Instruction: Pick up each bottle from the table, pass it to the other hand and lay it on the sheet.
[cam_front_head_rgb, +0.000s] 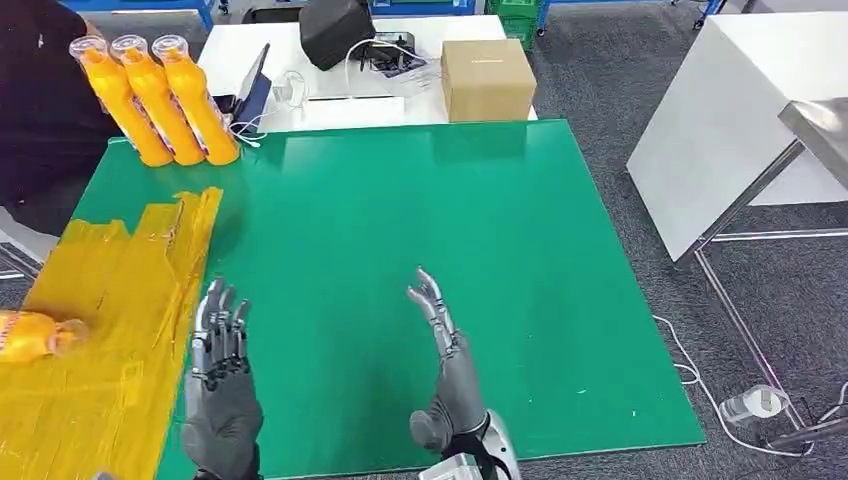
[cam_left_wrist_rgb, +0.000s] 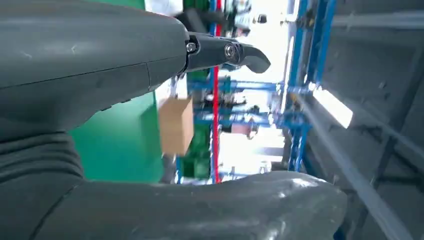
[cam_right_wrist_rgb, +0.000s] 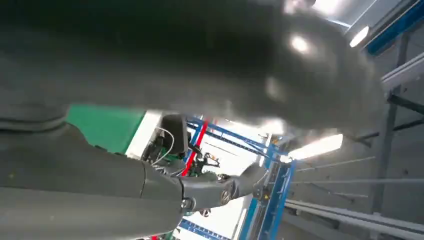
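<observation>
Three orange bottles (cam_front_head_rgb: 160, 95) with clear caps stand together at the far left corner of the green table (cam_front_head_rgb: 420, 250). A fourth orange bottle (cam_front_head_rgb: 30, 335) lies on its side on the yellow sheet (cam_front_head_rgb: 100, 330) at the left edge. My left hand (cam_front_head_rgb: 220, 385) hovers over the table's near edge beside the sheet, fingers extended and apart, holding nothing. My right hand (cam_front_head_rgb: 445, 360) is raised edge-on near the front middle, fingers straight, also holding nothing. In the left wrist view my left hand (cam_left_wrist_rgb: 150, 100) shows a straight dark finger (cam_left_wrist_rgb: 225, 52); the right wrist view shows my right hand (cam_right_wrist_rgb: 150, 125) likewise.
A cardboard box (cam_front_head_rgb: 487, 78) stands on the white table behind the green one, with a black bag (cam_front_head_rgb: 335, 28), cables and a tablet (cam_front_head_rgb: 255, 90). A person in dark clothes (cam_front_head_rgb: 40, 110) is at the far left. A white table (cam_front_head_rgb: 730, 120) stands to the right.
</observation>
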